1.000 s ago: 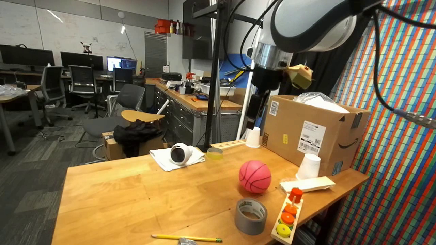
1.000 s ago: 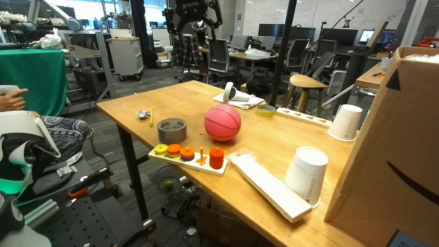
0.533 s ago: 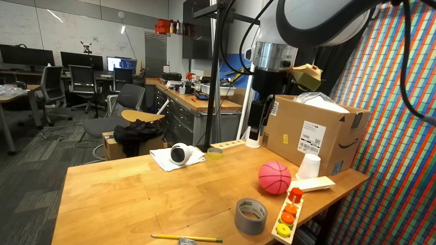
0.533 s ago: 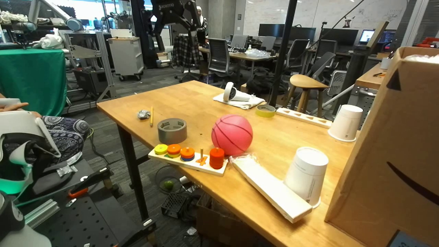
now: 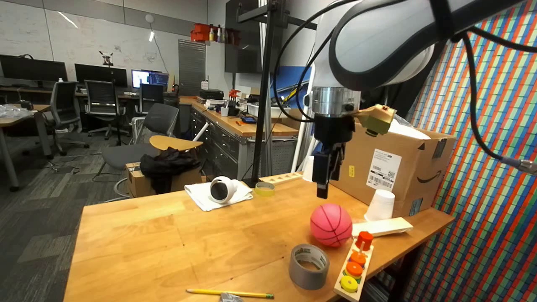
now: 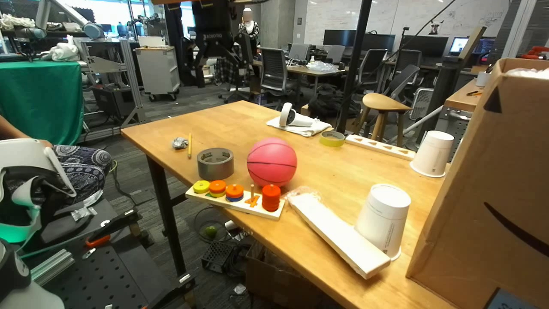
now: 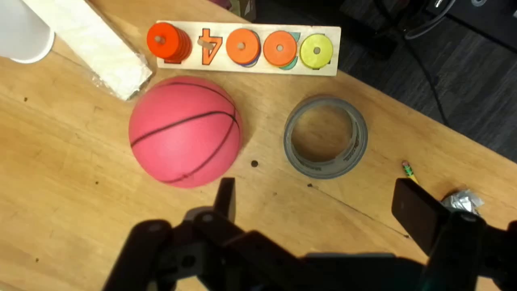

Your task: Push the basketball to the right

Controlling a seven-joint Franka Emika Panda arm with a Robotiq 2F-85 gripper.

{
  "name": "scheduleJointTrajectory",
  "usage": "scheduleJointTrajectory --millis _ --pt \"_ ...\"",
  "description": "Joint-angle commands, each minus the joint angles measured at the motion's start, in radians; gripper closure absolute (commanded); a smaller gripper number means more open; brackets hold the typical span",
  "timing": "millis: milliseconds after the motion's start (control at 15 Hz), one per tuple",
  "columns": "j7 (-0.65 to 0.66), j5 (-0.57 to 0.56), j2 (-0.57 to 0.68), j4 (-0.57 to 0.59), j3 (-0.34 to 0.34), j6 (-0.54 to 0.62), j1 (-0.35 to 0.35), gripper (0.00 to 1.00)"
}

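Note:
The basketball [image 5: 331,225] is a pinkish-red ball with dark seams on the wooden table. It also shows in an exterior view [image 6: 272,162] and in the wrist view [image 7: 185,133]. It sits close to the counting toy and the white plank's end; I cannot tell whether it touches them. My gripper [image 7: 315,198] is open and empty, its fingers wide apart. It hangs above the table, pointing down, and shows in both exterior views [image 5: 327,188] [image 6: 225,73]. In the wrist view the ball lies up and left of the left finger, outside the jaws.
The grey tape roll [image 7: 325,137] stands beside the ball. The wooden counting toy [image 7: 248,48] lies near the table edge. The white plank [image 6: 339,234], two white cups [image 6: 384,219] [image 6: 432,153] and a large cardboard box [image 5: 377,167] are at one end. A pencil [image 5: 230,293] lies near the front.
The ball moved toward the white plank and cup, then came partway back toward the tape roll. My gripper has come down lower over the table and shifted sideways.

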Motion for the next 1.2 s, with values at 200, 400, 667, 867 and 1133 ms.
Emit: scheduleJointTrajectory --millis 200,400,667,867,1133 --pt "-0.151 0.261 0.153 0.033 -0.055 -0.091 0.02 0.0" --pt "-0.209 0.351 0.206 0.042 -0.053 -0.135 0.007 0.0" --pt "-0.284 0.394 0.24 0.052 -0.048 -0.189 -0.005 0.0" --pt "-0.298 0.367 0.263 0.056 -0.046 -0.195 -0.014 0.0" --pt "-0.307 0.36 0.303 0.048 -0.049 -0.204 -0.033 0.0"
